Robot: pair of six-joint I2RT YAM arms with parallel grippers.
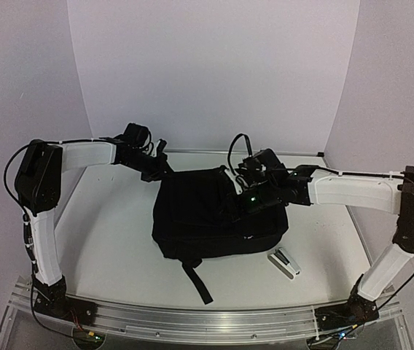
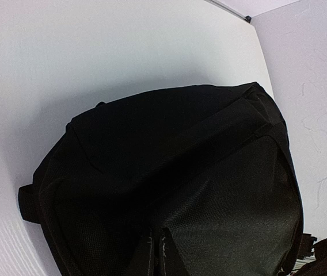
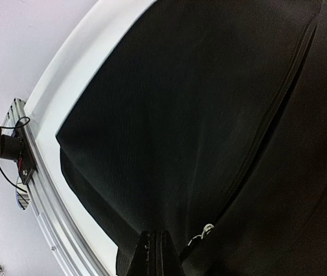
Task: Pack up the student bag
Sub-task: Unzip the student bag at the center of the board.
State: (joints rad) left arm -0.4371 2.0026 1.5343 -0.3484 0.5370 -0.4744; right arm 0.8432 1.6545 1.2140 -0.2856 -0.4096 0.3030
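Our left pincer (image 2: 158,234) is closed, its two fingers pressed together with their tips right at the black cloth. Our right pincer (image 3: 155,233) is closed the same way, just beside a small pale zip pull (image 3: 201,232) at the end of a long seam. We cannot tell whether either one has a fold of cloth pinched or is only resting against it. Both are on the black soft fabric backpack, the student bag (image 1: 207,219), which lies slumped in the middle of the white table (image 1: 119,240). The left pincer is at its far left corner and the right pincer is near the middle of its top. We judge the main danger to be the softness of the bag. If either arm pulls without a real hold, the tips will slip off the cloth, and if only one has a hold, the whole bag will drag instead of opening. A drag toward the near right could push the small white and grey oblong item (image 1: 284,262), which lies on the table just beside the bag, toward the near edge. The black webbing strap (image 1: 196,281) trailing toward the near edge could catch there too. With the right pincer closed so near the zip pull, it could also nudge the pull aside instead of taking it.
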